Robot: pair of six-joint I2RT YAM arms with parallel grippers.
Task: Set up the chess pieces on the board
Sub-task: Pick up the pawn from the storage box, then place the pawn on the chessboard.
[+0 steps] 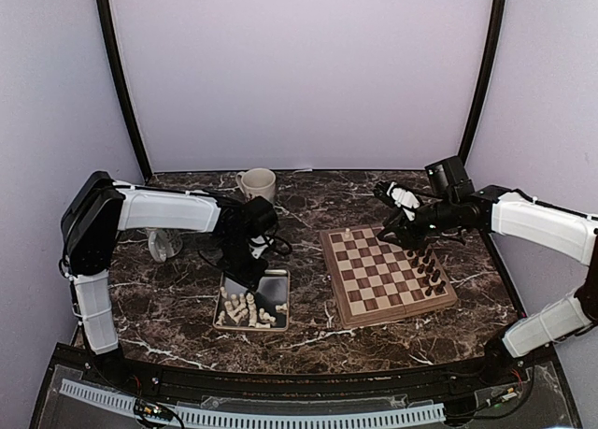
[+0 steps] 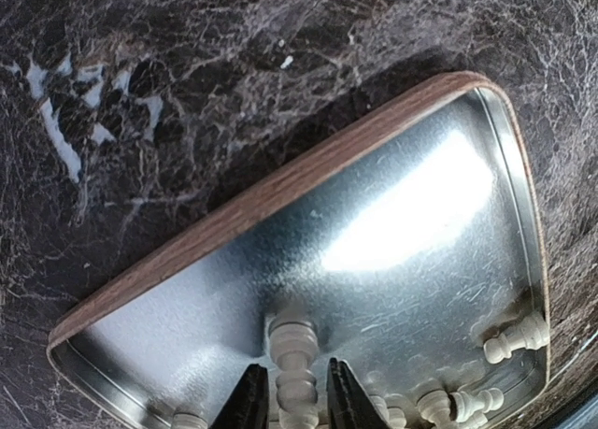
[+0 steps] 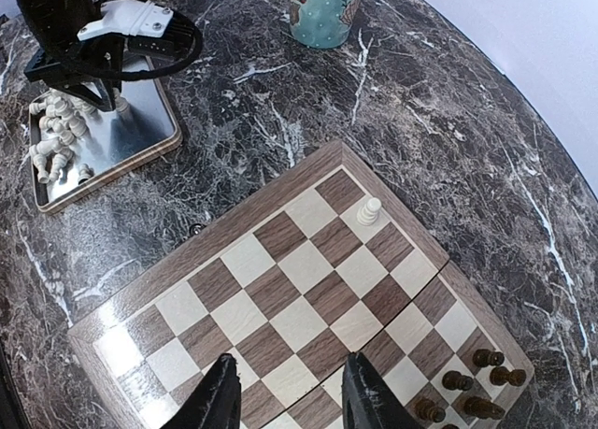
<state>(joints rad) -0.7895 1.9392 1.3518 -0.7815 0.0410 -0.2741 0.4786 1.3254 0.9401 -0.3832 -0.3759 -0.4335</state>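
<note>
My left hand (image 2: 293, 382) straddles a tiny cream-white chess piece (image 2: 291, 340) in the rectangular silver metal tray's (image 2: 402, 214) far half; gripped or not, I cannot tell. It looks light, stiff and slippery, so I'd pinch its narrow stem. My right hand (image 3: 290, 392) hangs released and empty above the checkered wooden board (image 3: 280, 289).

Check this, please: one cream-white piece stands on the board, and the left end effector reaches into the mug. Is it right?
No: the left wrist view shows the left end effector reaching into the metal tray. The lone cream-white piece does stand on the board.
</note>
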